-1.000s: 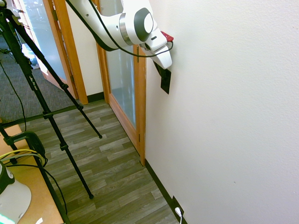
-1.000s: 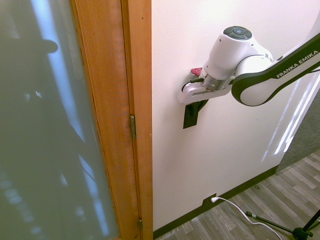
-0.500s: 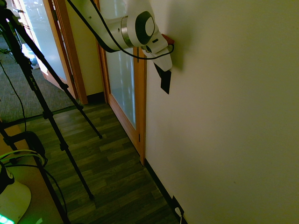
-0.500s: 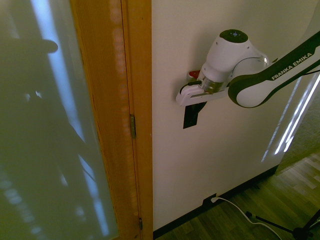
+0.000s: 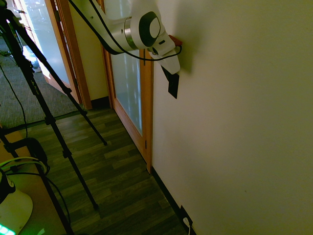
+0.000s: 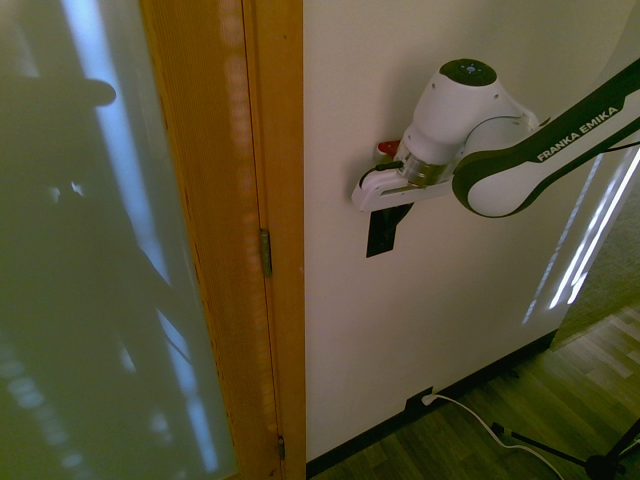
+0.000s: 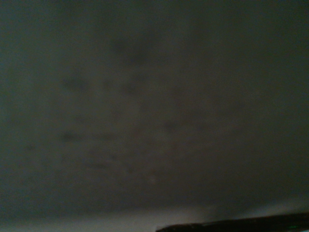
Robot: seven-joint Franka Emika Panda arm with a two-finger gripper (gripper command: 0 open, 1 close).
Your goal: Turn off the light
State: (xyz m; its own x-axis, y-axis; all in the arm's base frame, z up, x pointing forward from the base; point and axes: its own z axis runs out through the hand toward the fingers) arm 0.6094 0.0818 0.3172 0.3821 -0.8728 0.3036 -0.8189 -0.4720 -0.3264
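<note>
No lamp shows; the room looks dim and yellowish. The light's switch is a small black upright plate on the white wall, just right of the wooden door frame. My gripper is at the plate's upper edge, its dark fingers shut and pressed close against the wall. The white hand covers the top of the plate. A red part of the hand sits against the wall above it. The wrist view is only a dark blur of wall.
A wooden door frame with frosted glass stands beside the switch. Low on the wall, at the dark baseboard, is a black plate with a white plug. Wood-look flooring lies below.
The room has gone from bright to dim. My hand has hardly moved along the switch plate and has held there for the last half second.
</note>
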